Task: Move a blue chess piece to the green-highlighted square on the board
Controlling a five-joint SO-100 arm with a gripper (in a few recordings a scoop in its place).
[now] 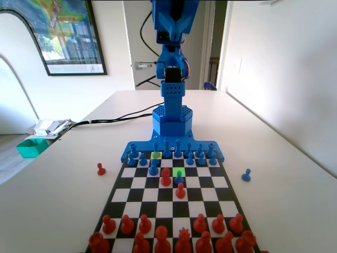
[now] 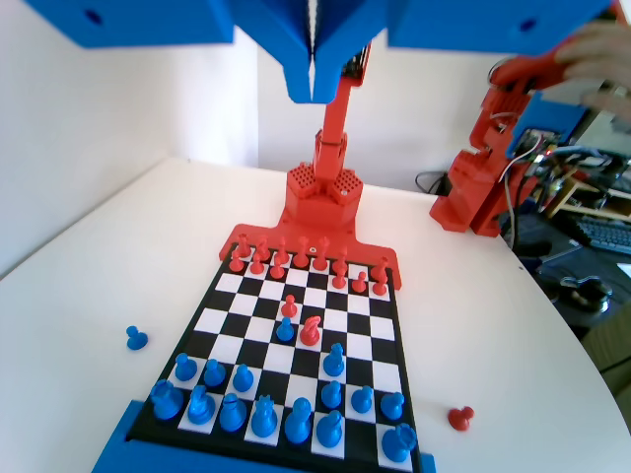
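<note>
The board (image 1: 118, 182) lies before the blue arm (image 1: 172, 95), which stands raised at the far end. The green-highlighted square (image 1: 178, 170) is near the board's middle. A small blue chess piece (image 1: 179, 178) stands at its near edge, overlapping the green; I cannot tell whether it rests fully on it. In the wrist view this piece (image 2: 285, 329) is beside a red knight (image 2: 310, 330). Another blue piece (image 1: 153, 167) stands just in front of the paler yellow-green square (image 1: 156, 155). My gripper (image 2: 313, 59) hangs high above the board (image 2: 406, 345), jaws together, holding nothing.
Red pieces (image 1: 180, 191) stand mid-board and fill the near rows in the fixed view. A stray blue pawn (image 1: 246, 175) and a stray red pawn (image 1: 101, 168) lie off the board on the table. Cables (image 1: 116, 116) and a teal box (image 1: 31, 147) sit at the left.
</note>
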